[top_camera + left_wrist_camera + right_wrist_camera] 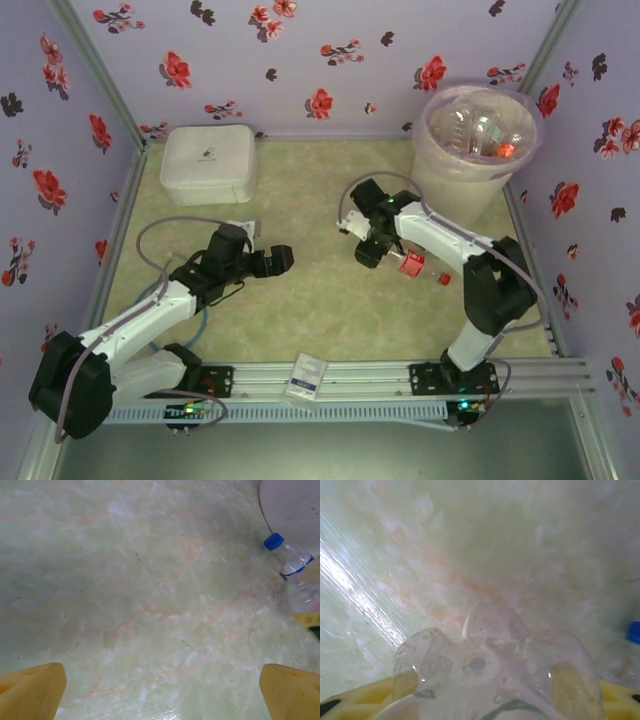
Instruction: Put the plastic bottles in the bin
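Right claw [485, 705]: closed partway on a clear bottle [490, 665], with the yellow fingers [365, 705] against its sides and its neck pointing outward over the tabletop [470, 540]. Left claw [160, 695]: spread wide and empty above the tabletop. A blue-capped bottle [287, 556] lies beyond it to the right. The bin [445, 175] stands in the far right corner, with several bottles [487, 130] inside.

White-shelled left arm [140, 320] and right arm [440, 235], black at the joints — thin grey cables [165, 220] trailing; left gripper [162, 695] has blunt yellow plastic fingers [32, 692].
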You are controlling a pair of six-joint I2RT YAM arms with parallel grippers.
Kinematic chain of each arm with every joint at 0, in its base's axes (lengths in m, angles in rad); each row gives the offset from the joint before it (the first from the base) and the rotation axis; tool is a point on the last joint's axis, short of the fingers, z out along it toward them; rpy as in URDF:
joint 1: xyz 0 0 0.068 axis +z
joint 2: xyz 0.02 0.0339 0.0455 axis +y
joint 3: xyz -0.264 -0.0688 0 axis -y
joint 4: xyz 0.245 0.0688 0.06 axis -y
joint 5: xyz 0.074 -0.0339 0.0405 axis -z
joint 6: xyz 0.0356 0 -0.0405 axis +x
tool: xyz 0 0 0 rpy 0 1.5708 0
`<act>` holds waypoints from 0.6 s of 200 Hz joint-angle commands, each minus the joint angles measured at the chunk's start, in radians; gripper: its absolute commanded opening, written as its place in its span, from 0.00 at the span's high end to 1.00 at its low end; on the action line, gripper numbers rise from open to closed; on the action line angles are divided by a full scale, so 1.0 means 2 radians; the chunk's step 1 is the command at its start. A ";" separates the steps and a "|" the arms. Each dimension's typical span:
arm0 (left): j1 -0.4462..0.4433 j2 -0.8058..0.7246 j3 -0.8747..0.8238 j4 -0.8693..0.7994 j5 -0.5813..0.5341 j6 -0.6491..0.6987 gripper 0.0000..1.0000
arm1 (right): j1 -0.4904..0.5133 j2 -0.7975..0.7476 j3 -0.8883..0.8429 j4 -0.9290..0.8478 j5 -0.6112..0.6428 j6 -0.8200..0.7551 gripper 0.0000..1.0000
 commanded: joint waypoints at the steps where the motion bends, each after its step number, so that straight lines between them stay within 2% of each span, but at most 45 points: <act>1: 0.005 -0.001 0.001 -0.003 -0.012 -0.007 0.00 | -0.011 -0.074 0.048 0.005 -0.015 0.022 0.42; 43: 0.005 0.017 0.014 0.005 -0.009 -0.007 0.00 | -0.029 -0.191 0.157 0.077 -0.021 0.054 0.56; 66: 0.005 0.020 0.014 0.010 -0.008 -0.010 0.00 | -0.038 -0.226 0.199 0.154 0.012 0.060 0.60; 99: 0.005 0.015 0.013 0.007 -0.006 -0.011 0.00 | -0.072 -0.230 0.199 0.315 0.097 0.024 0.61; 120: 0.005 0.006 0.010 0.007 -0.006 -0.012 0.00 | -0.094 -0.206 0.178 0.399 0.091 -0.027 0.61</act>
